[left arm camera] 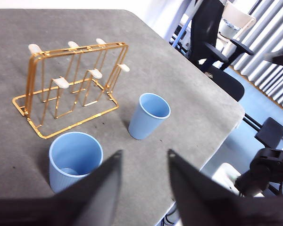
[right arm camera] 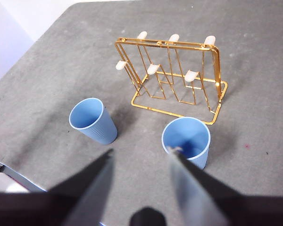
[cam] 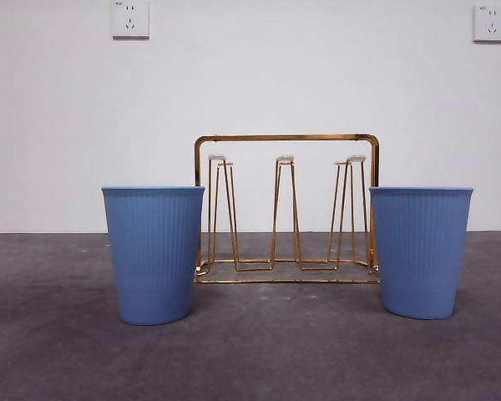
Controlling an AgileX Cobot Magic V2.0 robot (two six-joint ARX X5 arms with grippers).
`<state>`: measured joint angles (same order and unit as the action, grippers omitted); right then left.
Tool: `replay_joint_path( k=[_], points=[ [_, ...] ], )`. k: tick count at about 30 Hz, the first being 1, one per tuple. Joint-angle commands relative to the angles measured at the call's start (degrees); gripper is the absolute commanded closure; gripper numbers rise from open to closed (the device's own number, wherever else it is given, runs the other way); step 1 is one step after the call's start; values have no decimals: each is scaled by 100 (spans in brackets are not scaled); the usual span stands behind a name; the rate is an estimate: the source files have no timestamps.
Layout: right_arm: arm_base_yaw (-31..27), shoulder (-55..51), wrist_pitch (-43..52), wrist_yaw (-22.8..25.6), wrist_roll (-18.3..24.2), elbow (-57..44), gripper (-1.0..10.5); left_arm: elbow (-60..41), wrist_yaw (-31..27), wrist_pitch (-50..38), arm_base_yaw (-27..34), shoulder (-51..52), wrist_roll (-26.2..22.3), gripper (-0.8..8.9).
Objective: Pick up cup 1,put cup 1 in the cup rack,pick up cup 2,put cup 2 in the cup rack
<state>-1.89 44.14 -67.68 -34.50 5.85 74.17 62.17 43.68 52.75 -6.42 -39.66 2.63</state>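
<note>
Both my grippers, left [left arm camera: 144, 162] and right [right arm camera: 139, 157], were open, empty. Cups [cam: 154, 255] [cam: 420, 251] stood beside rack [cam: 285, 209], at 9 and 3. Best grab rim, lift straight.

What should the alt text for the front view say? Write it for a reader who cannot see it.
Two blue ribbed cups, one on the left and one on the right, stand upright on a grey table, flanking a gold wire cup rack set further back. Its pegs are empty, a white wall is behind, and no arm is in view.
</note>
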Motion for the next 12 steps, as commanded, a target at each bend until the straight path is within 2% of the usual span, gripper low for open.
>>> replay_joint_path(
  k=[1, 6, 12],
  points=[
    [9, 81, 15, 0, 20, 24, 361, 20, 28, -101, -103, -17, 37, 61],
    [9, 289, -13, 2, 17, 24, 361, 28, 92, -221, -260, -94, 35, 62],
    [9, 811, 17, 219, -114, 24, 374, 31, 619, -417, -442, -308, 146, 62]
  ],
)
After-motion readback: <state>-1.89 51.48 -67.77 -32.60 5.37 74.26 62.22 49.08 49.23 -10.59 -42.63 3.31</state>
